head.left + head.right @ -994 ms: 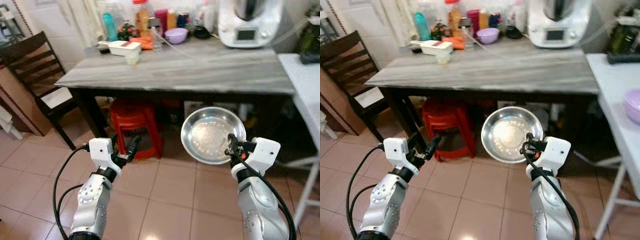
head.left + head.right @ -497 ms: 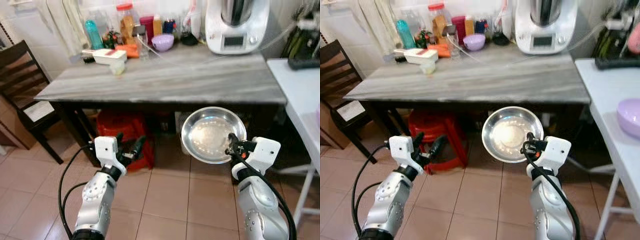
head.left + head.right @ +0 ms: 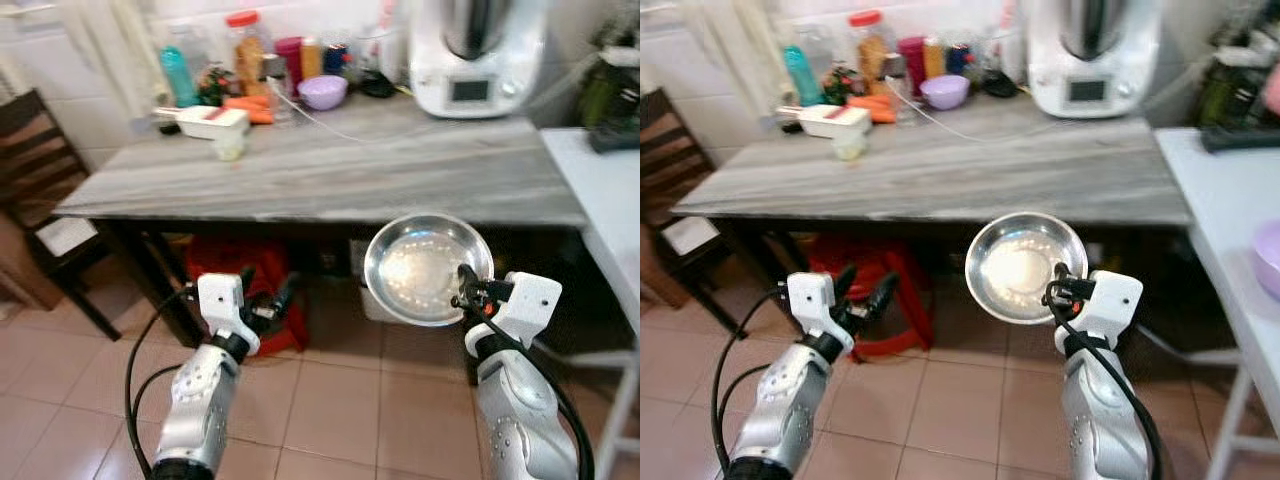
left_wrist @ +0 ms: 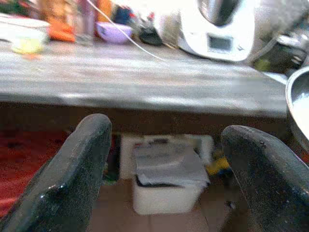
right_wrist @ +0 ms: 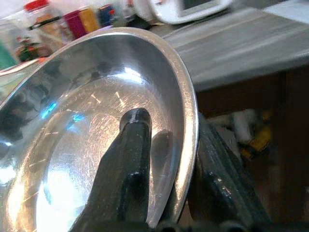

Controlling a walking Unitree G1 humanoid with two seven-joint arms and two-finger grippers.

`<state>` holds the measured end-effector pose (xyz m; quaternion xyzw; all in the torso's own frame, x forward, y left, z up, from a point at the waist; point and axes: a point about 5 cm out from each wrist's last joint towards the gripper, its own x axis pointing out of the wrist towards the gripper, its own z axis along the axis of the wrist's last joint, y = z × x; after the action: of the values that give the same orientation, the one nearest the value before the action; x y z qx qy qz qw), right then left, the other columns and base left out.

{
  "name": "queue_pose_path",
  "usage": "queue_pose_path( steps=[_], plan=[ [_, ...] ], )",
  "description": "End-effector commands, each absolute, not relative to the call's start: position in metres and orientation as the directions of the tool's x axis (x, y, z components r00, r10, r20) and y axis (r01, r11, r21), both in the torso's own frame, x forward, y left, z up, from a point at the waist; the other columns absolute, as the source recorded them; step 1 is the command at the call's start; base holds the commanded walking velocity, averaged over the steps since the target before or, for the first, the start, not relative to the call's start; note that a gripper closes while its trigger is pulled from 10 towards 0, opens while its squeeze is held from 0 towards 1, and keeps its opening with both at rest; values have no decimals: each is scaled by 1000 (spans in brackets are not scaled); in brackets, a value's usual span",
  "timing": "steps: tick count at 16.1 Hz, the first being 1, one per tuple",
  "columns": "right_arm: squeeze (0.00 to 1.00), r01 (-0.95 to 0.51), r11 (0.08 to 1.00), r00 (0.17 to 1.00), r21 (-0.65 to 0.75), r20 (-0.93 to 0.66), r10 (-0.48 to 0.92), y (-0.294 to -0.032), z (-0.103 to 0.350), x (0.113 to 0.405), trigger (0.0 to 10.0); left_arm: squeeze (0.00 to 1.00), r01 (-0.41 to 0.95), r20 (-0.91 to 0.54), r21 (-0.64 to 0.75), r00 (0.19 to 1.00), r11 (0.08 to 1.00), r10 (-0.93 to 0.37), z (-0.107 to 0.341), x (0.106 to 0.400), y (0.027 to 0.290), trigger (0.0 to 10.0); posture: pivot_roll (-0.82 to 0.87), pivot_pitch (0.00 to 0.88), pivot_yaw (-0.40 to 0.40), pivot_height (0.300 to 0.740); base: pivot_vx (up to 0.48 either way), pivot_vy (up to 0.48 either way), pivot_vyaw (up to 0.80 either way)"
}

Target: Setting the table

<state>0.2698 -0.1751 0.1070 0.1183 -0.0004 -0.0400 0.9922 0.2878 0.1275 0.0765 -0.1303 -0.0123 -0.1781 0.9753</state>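
A steel bowl [image 3: 428, 268] is held by its rim, tilted upright, in the right gripper [image 3: 466, 290], fingers clamped on it, before the grey bench [image 3: 400, 165]. The left gripper [image 3: 265, 300] is held low, fingers [image 4: 77, 169] spread apart. No writing can be read on the white appliance [image 3: 478, 50].

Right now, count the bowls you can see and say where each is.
3: a steel bowl pinched at its rim in the right gripper, a purple bowl at the grey table's far edge, another purple bowl on the white table. Clutter may hide more.
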Motion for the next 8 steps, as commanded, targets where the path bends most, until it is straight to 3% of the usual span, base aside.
queue_pose_path(
  steps=[1, 8],
  plan=[
    [0, 31, 968, 999, 248, 21, -38, -162, 114, 274, 10000, 0, 318, 68, -234, 948, 919, -311, 77, 288, 142, 10000, -95, 0, 105, 740, 480, 0, 0],
    [0, 63, 966, 997, 249, 20, -70, -166, 114, 275, 10000, 0, 339, 70, -237, 941, 910, -332, 77, 286, 138, 10000, -99, 0, 114, 740, 480, 0, 0]
  ],
)
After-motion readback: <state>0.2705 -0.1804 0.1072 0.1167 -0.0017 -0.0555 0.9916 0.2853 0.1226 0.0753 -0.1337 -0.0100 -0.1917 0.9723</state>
